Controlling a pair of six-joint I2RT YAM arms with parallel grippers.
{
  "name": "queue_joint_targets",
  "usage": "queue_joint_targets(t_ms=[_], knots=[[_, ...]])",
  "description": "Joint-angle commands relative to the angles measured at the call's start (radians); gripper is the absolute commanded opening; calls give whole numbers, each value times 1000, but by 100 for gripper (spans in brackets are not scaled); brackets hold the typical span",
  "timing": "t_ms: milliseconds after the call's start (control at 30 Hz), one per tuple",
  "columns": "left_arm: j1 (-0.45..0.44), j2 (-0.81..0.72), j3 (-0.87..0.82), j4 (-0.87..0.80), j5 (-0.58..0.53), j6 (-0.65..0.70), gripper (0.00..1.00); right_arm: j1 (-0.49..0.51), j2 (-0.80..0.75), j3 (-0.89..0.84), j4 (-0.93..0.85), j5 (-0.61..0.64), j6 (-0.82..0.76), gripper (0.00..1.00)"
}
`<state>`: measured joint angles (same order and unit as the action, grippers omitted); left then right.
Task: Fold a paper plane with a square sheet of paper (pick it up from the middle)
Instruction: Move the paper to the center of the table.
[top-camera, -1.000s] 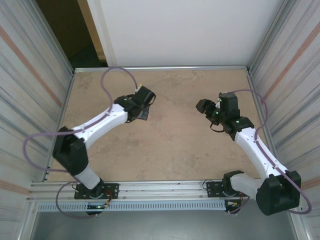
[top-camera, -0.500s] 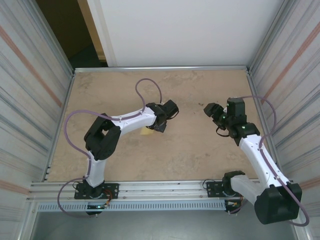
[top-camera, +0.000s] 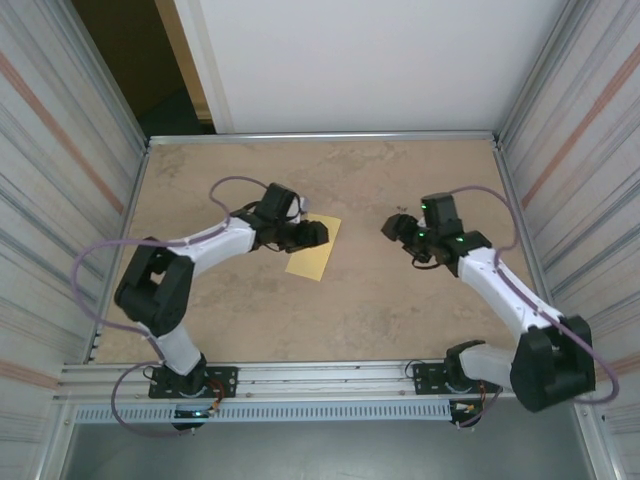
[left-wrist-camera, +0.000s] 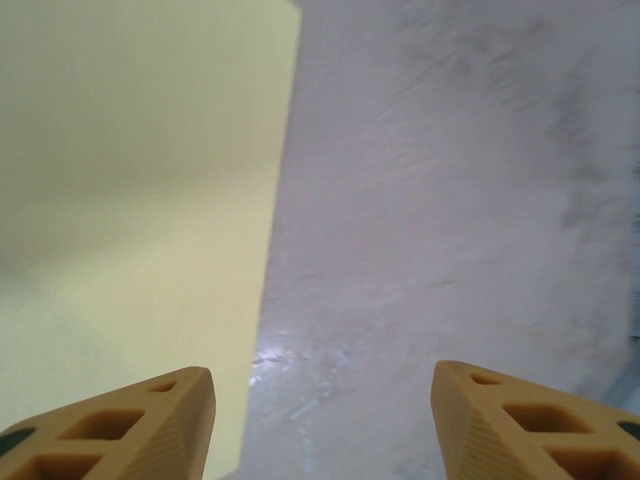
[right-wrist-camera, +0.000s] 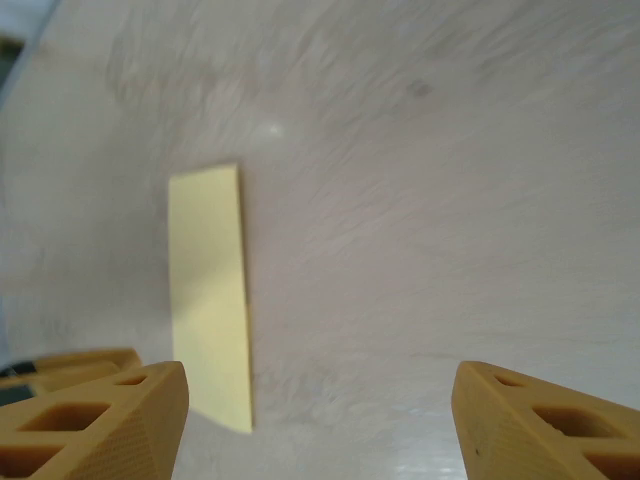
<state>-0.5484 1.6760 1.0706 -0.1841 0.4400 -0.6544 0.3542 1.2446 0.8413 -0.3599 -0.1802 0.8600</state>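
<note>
We've got the sheet (top-camera: 316, 256) lying flat near the worktop's (top-camera: 380, 320) middle, a shade toward the left edge. Left claw (top-camera: 314, 235) hovers over its far end, jaws apart, empty. Right claw (top-camera: 392, 228) hangs just beside, jaws apart too. Folding looks early to us. Next comes a clean pinch at the sheet's middle, since thin paper slips.

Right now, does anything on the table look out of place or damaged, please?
Nothing stands out: the yellow sheet of paper lies flat on the table, turned slightly askew to its edges, no tear visible.
</note>
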Motion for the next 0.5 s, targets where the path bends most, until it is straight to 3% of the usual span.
queue_joint_targets(t_ms=[0, 200, 467], knots=[[53, -99, -92, 108, 95, -71, 64, 116, 119, 81, 71, -5, 26, 64], [185, -254, -255, 95, 12, -103, 74, 286, 413, 241, 180, -107, 69, 51], [313, -370, -400, 98, 8, -122, 88, 334, 640, 375, 223, -183, 93, 46]])
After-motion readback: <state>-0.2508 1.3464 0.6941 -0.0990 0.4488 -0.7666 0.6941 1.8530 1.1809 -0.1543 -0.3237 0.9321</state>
